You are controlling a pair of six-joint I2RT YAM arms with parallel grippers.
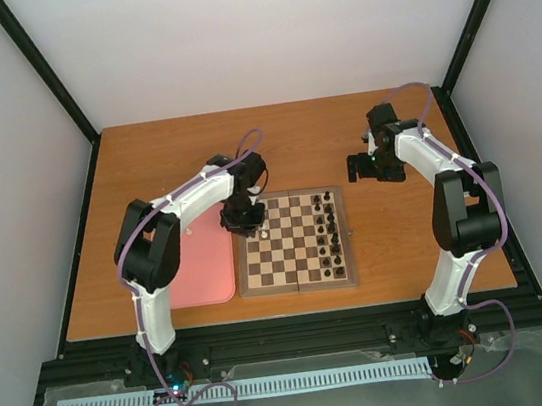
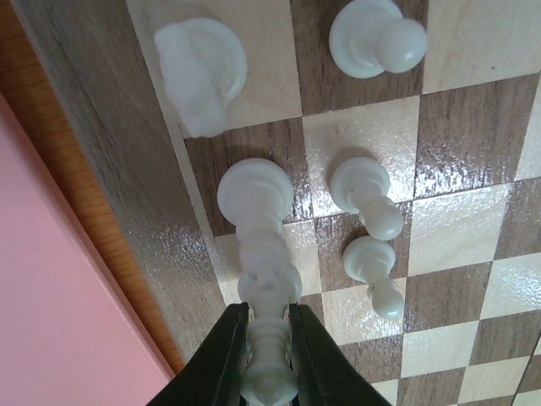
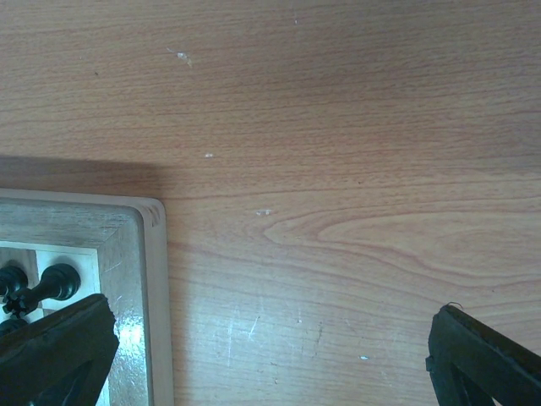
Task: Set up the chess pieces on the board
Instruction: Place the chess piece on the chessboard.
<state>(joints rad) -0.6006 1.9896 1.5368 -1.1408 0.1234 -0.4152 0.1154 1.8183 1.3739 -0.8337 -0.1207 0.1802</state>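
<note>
Your left claw is clenched on the head of a tall white piece, whose base seems to rest on a dark square of the board, just ahead of the fingers. Right of it stand three white pawns. The pink tray lies left of this claw. Your right claw is released, fingers wide apart above the table, with the board corner and black pieces at its left.

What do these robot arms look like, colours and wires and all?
Both the left arm and right arm have white segments joined by chunky black joints, with a thin purple cable looping alongside each. The left gripper and right gripper each have two black wedge-shaped fingers.
</note>
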